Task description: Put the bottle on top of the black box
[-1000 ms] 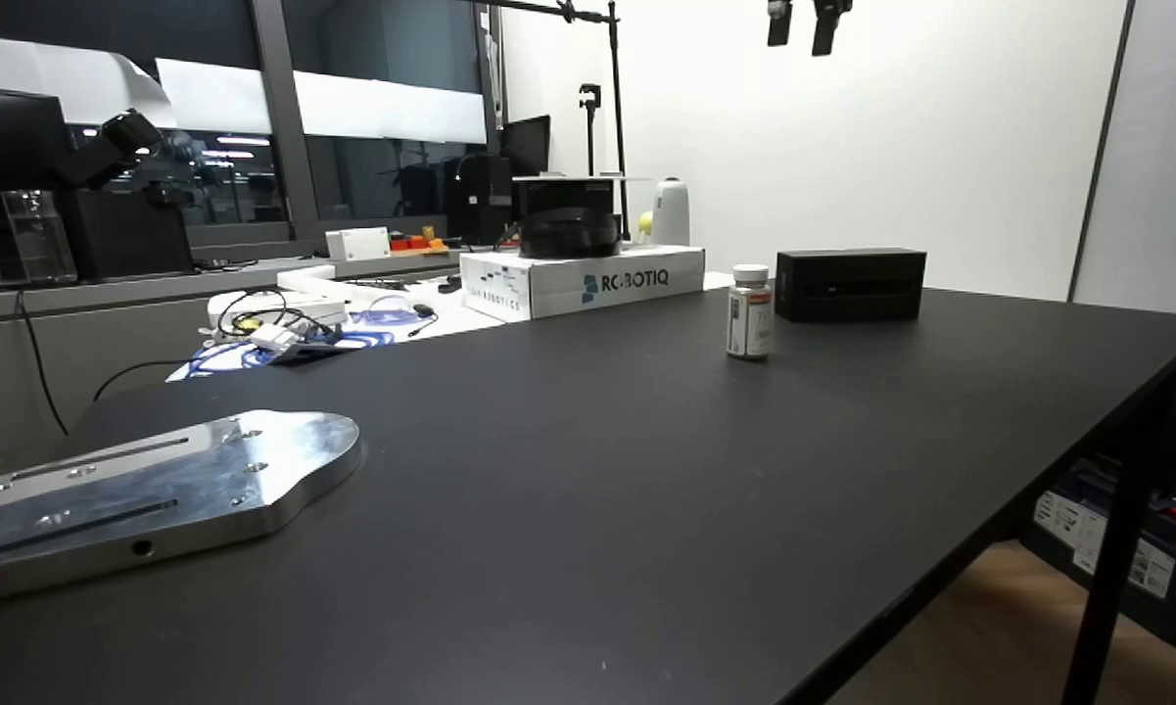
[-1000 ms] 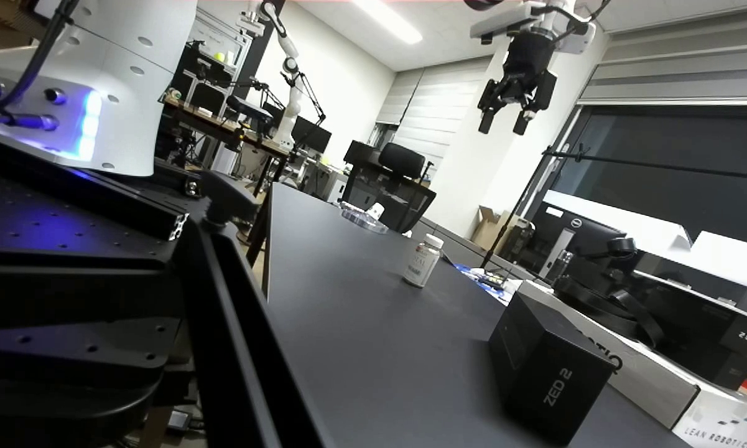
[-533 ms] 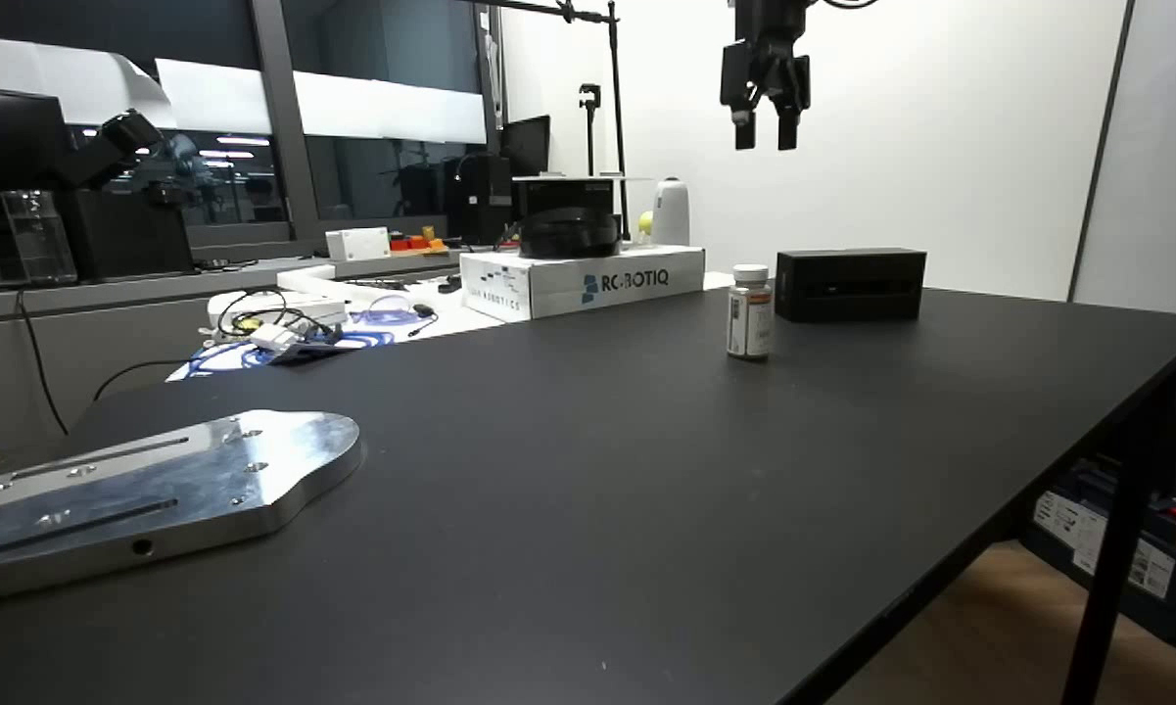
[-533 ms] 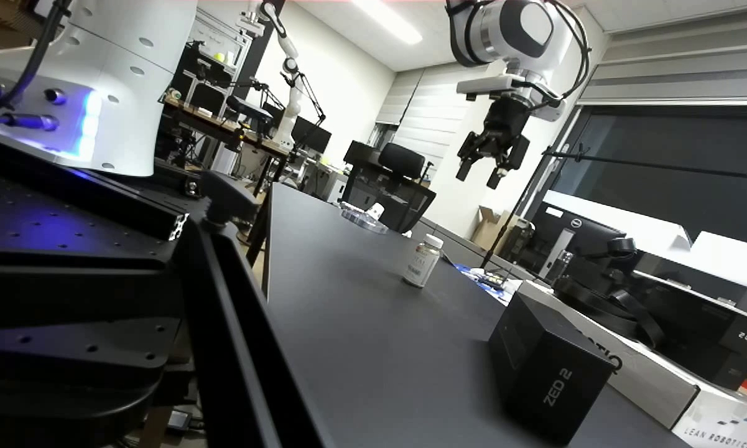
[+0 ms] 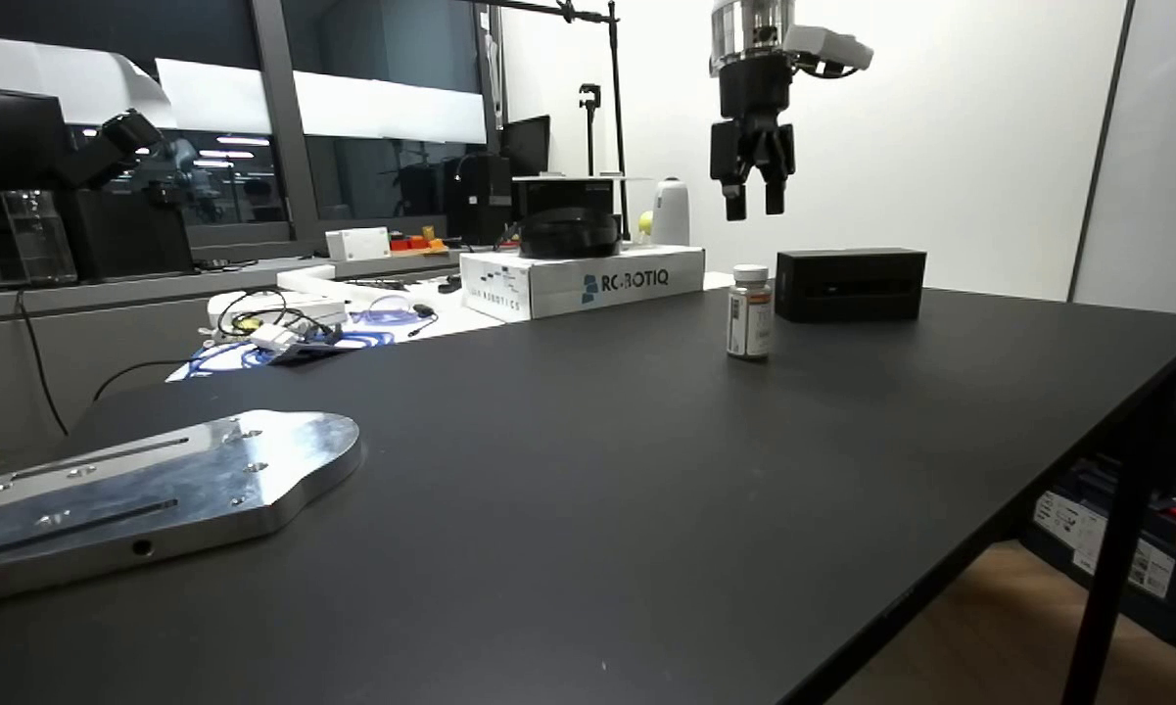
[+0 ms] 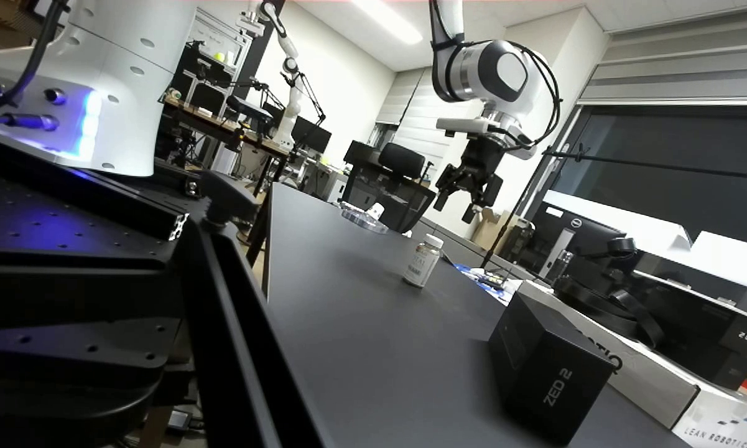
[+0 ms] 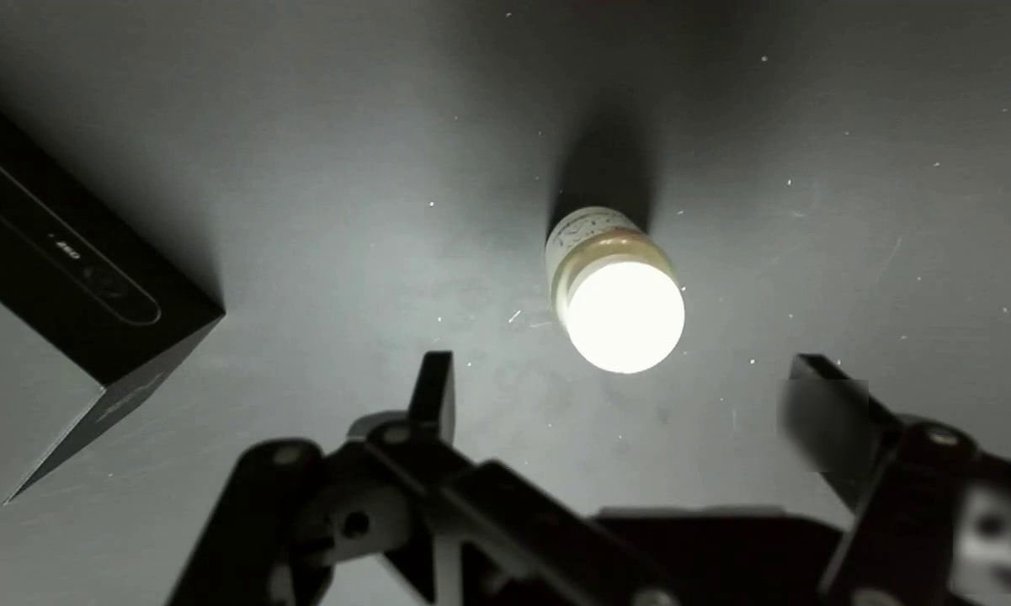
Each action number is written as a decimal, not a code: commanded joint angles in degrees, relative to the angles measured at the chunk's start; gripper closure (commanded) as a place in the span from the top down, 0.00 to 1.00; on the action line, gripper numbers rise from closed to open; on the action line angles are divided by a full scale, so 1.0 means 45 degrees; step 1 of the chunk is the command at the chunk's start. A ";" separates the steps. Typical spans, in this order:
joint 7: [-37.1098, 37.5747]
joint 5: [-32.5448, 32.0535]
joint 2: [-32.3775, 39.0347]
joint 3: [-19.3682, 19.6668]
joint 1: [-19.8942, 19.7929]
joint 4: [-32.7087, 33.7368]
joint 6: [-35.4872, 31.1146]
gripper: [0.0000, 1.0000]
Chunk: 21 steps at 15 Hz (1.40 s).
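Note:
The bottle (image 5: 749, 315), small with a white cap and a printed label, stands upright on the dark table; it also shows in an exterior view (image 6: 422, 262) and from above in the wrist view (image 7: 625, 316). The black box (image 5: 850, 286) lies near it, also in an exterior view (image 6: 550, 367) and at the left of the wrist view (image 7: 59, 269). My gripper (image 5: 755, 204) points down above the bottle, apart from it; it also shows in an exterior view (image 6: 455, 208). In the wrist view the fingers (image 7: 625, 377) are wide apart with nothing between them, and the bottle appears just ahead of them.
A long white box (image 5: 617, 284) with dark lettering lies behind the dark table (image 5: 568, 490), with black items on it. A shiny metal plate (image 5: 206, 470) lies at the table's near left. Cables (image 5: 284, 333) lie on a white surface beyond the table.
My gripper has come down from high up and shifted sideways to above the bottle, its fingers staying apart. The bottle and the black box have not moved.

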State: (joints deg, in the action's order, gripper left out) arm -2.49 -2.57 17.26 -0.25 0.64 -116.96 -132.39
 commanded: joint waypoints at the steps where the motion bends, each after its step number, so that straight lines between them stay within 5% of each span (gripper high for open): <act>1: 0.0039 -0.0220 0.0232 -0.0040 0.0115 -0.0280 -0.0458 1.00; 17: -0.0065 -0.0701 0.1641 0.0060 0.0246 -0.0515 -0.1721 1.00; 18: -0.0081 -0.0728 0.1711 0.0071 0.0223 -0.0531 -0.1885 0.97; 19: -0.0045 -0.0712 0.1755 0.0037 0.0261 -0.0502 -0.1915 0.73; 21: -0.0119 -0.0624 0.1757 0.0020 0.0208 -0.0512 -0.1933 0.70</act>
State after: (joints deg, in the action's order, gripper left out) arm -3.40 -4.79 25.07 -0.36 1.43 -119.66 -140.93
